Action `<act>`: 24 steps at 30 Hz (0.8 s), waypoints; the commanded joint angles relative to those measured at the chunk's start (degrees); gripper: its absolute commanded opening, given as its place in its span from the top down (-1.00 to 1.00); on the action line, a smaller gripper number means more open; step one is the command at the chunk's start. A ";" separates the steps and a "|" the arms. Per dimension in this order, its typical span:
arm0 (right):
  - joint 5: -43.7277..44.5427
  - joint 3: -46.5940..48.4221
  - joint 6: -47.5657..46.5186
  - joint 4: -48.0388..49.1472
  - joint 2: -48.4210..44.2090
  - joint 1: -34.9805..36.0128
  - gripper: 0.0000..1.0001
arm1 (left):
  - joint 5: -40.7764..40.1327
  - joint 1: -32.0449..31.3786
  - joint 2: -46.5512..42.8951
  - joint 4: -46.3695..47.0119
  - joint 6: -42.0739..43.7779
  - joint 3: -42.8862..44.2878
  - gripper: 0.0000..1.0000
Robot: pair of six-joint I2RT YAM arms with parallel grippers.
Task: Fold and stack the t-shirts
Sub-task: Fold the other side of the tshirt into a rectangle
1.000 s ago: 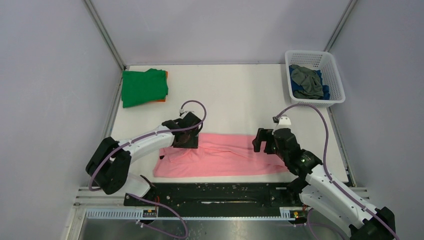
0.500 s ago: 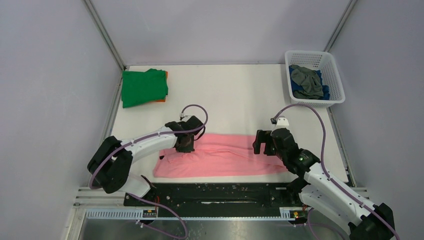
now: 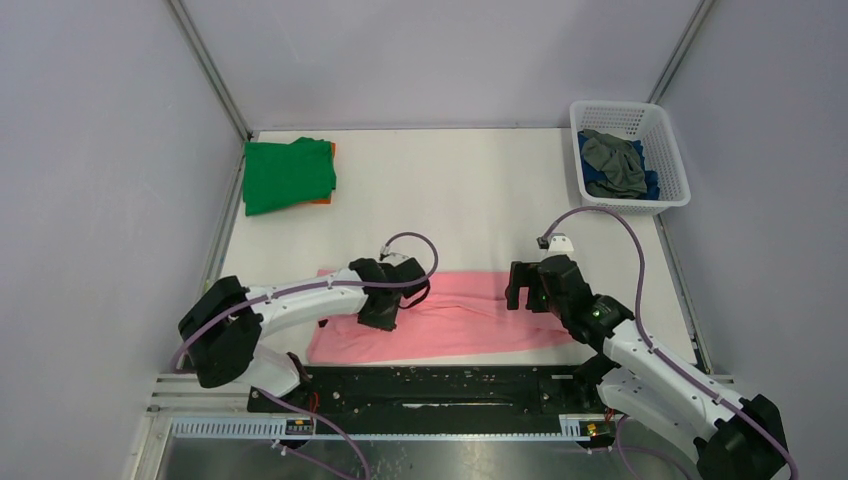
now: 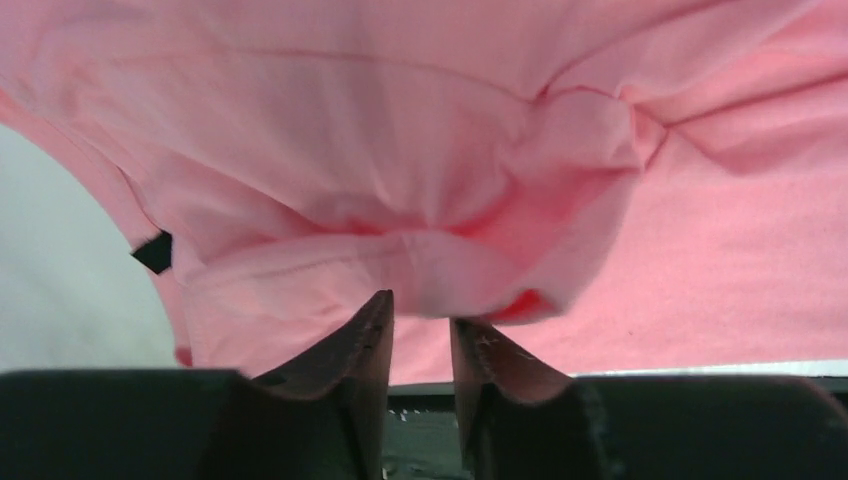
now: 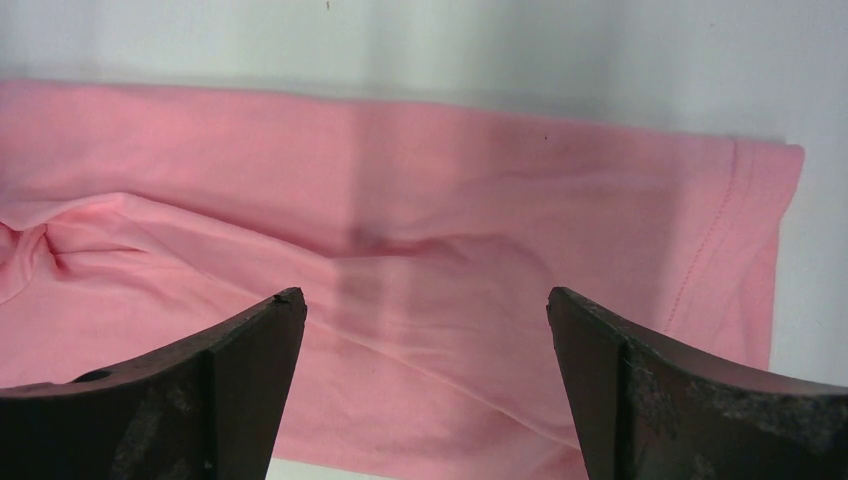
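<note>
Two arms of mine reach over the white table (image 3: 470,190) in the view from above. The pink t-shirt (image 3: 480,318) lies as a long band along the near edge, between them. My left end effector (image 3: 383,312) is down on the left half of the pink t-shirt, where the cloth is bunched. My right end effector (image 3: 520,285) hangs over the band's right part, near its far edge. At the far left corner a folded green t-shirt (image 3: 288,175) rests on an orange t-shirt (image 3: 321,201), of which only a thin edge shows. At the far right corner stands a white lattice basket (image 3: 680,165), holding a crumpled grey t-shirt (image 3: 612,160) on top of a blue t-shirt (image 3: 650,185).

From my left wrist, the two dark fingers (image 4: 365,345) stand close together, with a gathered fold of pink cloth loose at their tips. Creases run out from that fold across the shirt. A patch of bare table shows at the left.

From my right wrist, the fingers (image 5: 245,350) are spread wide apart and hold nothing. Pink cloth lies below and between them, mostly flat, with one soft ridge running across it. The stitched hem ends at the right, and bare table lies beyond it.
</note>
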 commanded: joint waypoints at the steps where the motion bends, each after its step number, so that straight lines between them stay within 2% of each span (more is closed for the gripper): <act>1: 0.41 1.32 0.48 0.14 0.65 0.28 -0.99 | 3.91 -2.88 -1.76 -2.54 -0.90 2.14 0.30; 2: 0.65 1.31 0.67 0.10 0.95 0.30 -0.99 | 6.66 -4.01 -2.48 -1.63 -0.25 1.76 0.13; 3: 0.68 1.35 0.82 0.09 1.20 0.30 -0.99 | 10.05 -4.97 -3.40 -0.46 0.37 1.15 0.05; 6: 0.75 1.59 0.86 -0.11 1.64 0.29 -0.99 | 18.53 -6.18 -6.20 3.44 0.89 -2.05 -0.07; 9: 1.07 1.70 1.35 -0.36 1.49 0.20 -0.99 | 20.53 -6.12 -10.35 3.50 0.07 -4.07 -0.23; 10: 1.39 1.65 1.78 -0.49 1.30 0.23 -0.99 | 20.38 -6.10 -11.90 3.49 -0.23 -4.17 -0.38; 11: 1.57 1.63 2.11 -0.56 1.14 0.24 -0.99 | 19.37 -6.13 -13.77 3.52 -0.73 -4.11 -0.75; 12: 1.74 1.55 2.42 -0.57 0.91 0.20 -0.99 | 17.72 -6.04 -15.47 3.50 -1.35 -3.96 -0.95; 14: 1.63 1.41 3.08 -0.53 0.46 0.28 -0.99 | 13.89 -4.63 -18.42 3.93 -2.72 -3.79 -0.98; 17: 2.72 1.09 4.83 -0.40 0.18 0.21 -0.99 | 12.58 2.73 -19.57 8.64 -5.22 -5.79 -0.98; 18: 4.11 1.03 6.28 -0.39 0.35 0.21 -0.99 | 14.40 5.98 -19.15 12.37 -6.75 -7.70 -0.98; 20: 7.38 0.69 11.52 -0.81 1.13 0.20 -0.99 | 23.57 12.05 -16.92 24.05 -8.02 -12.86 -0.98; 22: 7.13 0.34 15.70 -0.59 2.68 0.15 -0.99 | 29.53 16.65 -12.40 32.92 -10.20 -16.93 -0.98; 24: 5.62 -0.59 17.57 1.66 4.69 0.21 -0.99 | 30.18 19.31 -7.74 37.16 -11.67 -17.27 -0.98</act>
